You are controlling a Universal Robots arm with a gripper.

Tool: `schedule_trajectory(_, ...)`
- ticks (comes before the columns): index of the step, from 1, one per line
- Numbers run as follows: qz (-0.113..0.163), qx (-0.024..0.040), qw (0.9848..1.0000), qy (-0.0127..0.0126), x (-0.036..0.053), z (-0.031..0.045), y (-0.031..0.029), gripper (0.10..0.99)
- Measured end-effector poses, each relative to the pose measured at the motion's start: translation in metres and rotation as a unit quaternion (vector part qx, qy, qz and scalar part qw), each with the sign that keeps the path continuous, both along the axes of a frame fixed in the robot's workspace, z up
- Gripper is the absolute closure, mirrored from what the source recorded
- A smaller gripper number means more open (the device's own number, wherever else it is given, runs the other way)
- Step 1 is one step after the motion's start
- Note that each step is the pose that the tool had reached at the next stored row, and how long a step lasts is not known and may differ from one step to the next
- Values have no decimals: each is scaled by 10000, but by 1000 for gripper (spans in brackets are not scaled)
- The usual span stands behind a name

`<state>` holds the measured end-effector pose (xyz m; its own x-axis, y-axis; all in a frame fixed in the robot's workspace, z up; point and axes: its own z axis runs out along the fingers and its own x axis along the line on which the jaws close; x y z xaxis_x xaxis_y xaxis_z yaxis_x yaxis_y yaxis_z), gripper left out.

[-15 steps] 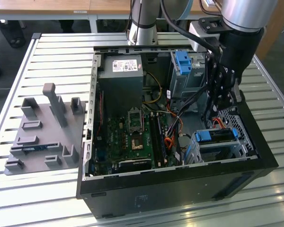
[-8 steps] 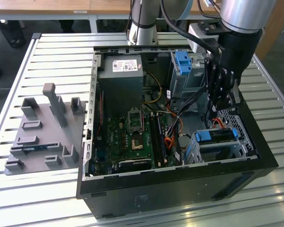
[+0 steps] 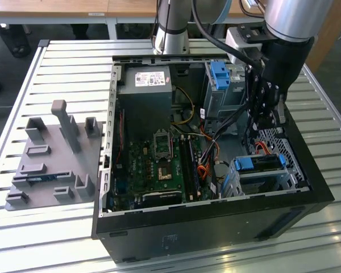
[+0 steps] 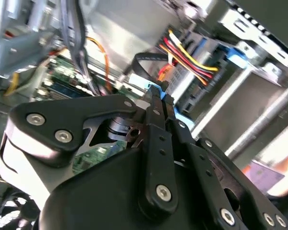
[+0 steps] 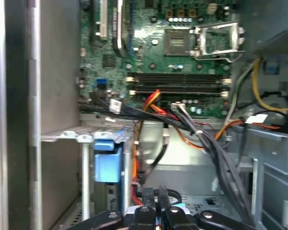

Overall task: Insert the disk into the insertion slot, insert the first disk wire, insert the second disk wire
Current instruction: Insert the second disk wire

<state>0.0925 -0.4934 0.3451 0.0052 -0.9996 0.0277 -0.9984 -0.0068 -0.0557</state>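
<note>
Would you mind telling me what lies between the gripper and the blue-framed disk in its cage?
In the exterior view, perforated case floor and an orange wire lie between the gripper and the disk.

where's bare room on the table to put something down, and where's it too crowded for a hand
Bare slats of the table lie in front of the grey fixture plate, also behind the plate. Crowded: the case corner where the gripper hangs among the cables, by the drive cage.

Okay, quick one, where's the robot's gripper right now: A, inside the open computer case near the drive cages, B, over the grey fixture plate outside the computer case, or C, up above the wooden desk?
A: in the exterior view the gripper reaches down into the open computer case.
</note>
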Motion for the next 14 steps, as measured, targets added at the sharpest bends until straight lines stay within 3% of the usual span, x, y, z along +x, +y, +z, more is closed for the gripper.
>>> schedule_trajectory(1,0,33,10000,-1,0,-1,-2,937)
schedule_trajectory(4,1,35,10000,0,1,-4,-54,937)
schedule_trajectory(11,0,69,10000,0,0,-36,-273,937)
schedule_trajectory(12,0,119,9999,0,0,-39,-289,937)
schedule_trajectory(14,0,303,9995,0,0,-44,-315,937)
